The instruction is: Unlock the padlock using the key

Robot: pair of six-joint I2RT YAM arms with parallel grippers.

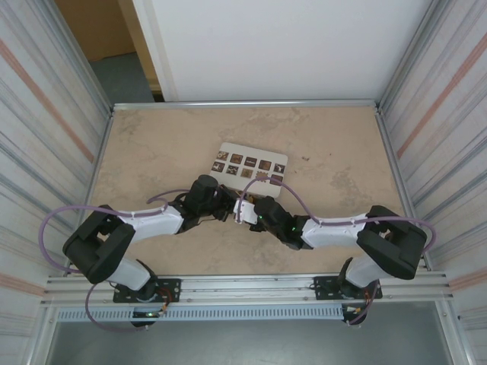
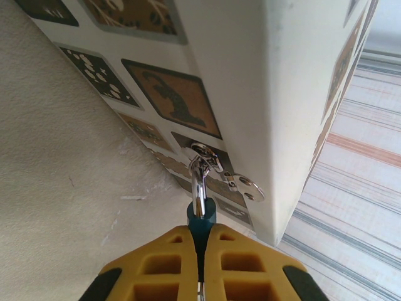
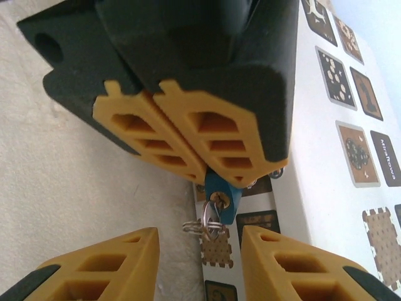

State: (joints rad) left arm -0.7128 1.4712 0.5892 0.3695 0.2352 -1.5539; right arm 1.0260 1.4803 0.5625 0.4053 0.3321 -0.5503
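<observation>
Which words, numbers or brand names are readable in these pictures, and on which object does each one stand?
None can be read with certainty.
On the white box, one dark square: one line of pale lettering, too blurred to read.
Its other squares: pictures and patterns, no words.
On the padlock: no marking that I can make out.

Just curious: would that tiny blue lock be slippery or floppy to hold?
The padlock looks rigid metal, likely heavy for its size. Its shiny shackle seems slippery, so the left hand pinching the blue body is probably safer. The rings would likely dangle.
</observation>
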